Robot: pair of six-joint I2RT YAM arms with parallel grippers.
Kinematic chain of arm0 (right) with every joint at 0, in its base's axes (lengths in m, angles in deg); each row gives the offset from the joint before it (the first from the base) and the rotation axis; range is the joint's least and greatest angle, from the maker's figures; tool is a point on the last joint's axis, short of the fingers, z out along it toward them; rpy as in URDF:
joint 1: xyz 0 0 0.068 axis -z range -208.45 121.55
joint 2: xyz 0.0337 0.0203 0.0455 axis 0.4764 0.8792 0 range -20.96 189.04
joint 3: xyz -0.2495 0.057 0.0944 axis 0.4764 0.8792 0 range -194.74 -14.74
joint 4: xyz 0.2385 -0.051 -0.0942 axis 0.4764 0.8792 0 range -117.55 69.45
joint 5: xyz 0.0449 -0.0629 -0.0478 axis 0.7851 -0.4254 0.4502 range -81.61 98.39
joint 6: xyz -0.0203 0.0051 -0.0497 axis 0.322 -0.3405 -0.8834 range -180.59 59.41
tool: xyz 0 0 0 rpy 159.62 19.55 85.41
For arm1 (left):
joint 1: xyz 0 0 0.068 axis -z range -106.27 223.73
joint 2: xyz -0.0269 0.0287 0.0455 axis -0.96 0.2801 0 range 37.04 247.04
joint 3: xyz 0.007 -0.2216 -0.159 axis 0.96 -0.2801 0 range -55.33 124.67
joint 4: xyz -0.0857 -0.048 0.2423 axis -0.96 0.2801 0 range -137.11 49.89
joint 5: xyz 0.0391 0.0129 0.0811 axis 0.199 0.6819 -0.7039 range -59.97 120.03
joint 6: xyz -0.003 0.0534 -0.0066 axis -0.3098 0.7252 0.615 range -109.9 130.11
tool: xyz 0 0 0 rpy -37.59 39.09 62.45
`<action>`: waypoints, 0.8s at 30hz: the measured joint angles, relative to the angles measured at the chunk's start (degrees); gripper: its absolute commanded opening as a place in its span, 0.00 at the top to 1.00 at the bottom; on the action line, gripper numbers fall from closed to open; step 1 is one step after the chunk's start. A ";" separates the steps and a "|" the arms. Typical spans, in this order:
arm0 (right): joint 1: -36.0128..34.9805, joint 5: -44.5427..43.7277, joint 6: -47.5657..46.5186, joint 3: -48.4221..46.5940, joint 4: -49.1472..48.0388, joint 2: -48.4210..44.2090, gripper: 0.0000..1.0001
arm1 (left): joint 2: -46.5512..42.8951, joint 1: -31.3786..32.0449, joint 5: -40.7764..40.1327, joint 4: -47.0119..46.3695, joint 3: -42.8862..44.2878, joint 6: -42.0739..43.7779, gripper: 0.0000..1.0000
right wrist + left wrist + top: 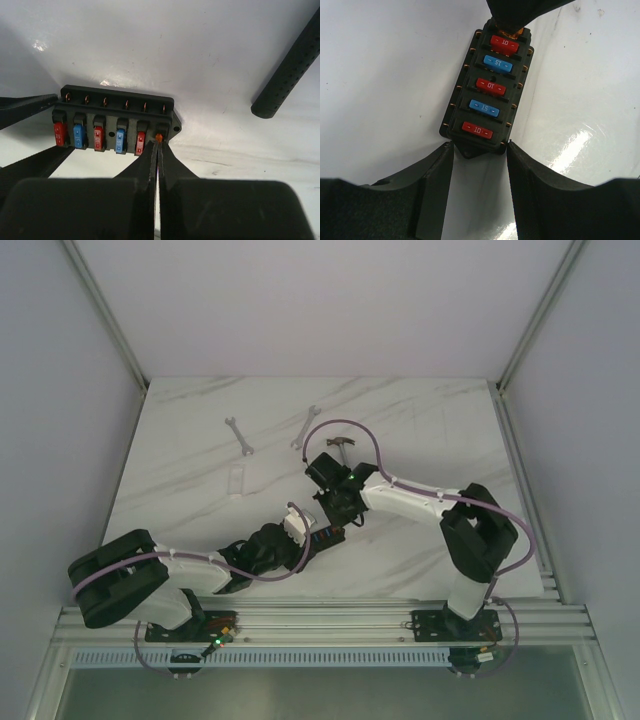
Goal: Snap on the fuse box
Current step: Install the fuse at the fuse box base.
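The fuse box (487, 90) is a black block lying on the white marble table, with red and blue fuses in a row on its face. It also shows in the right wrist view as the fuse box (115, 120) and from above as the fuse box (325, 532). My left gripper (477, 147) has its two fingers against the corners of the box's near end, holding it. My right gripper (159, 144) is shut, fingertips together on a small orange fuse (159, 136) in the end slot. From above, the left gripper (303, 540) and right gripper (340, 512) meet over the box.
A hammer (340, 443) lies just behind the right gripper; its black handle (287, 70) shows at the upper right. Two wrenches (238, 436) (305, 427) lie farther back. A clear plastic strip (235, 480) lies to the left.
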 measured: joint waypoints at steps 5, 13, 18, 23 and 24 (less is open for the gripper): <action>0.00 0.02 -0.02 -0.79 0.83 0.83 1.00 | 0.00 0.00 0.00 0.02 0.00 0.02 0.44; -0.02 0.02 -0.31 -3.39 3.58 3.56 1.00 | 0.00 0.00 0.00 0.11 0.00 0.00 0.45; -0.02 0.04 -0.74 -5.05 5.33 5.22 1.00 | 0.00 0.00 0.00 0.13 0.00 0.00 0.45; -0.09 0.28 -1.11 -5.90 6.08 6.23 1.00 | 0.00 -0.22 0.15 0.13 -0.02 0.00 0.45; -0.09 0.37 -1.16 -6.36 6.47 6.64 1.00 | 0.02 -0.22 0.20 0.11 -0.02 0.00 0.45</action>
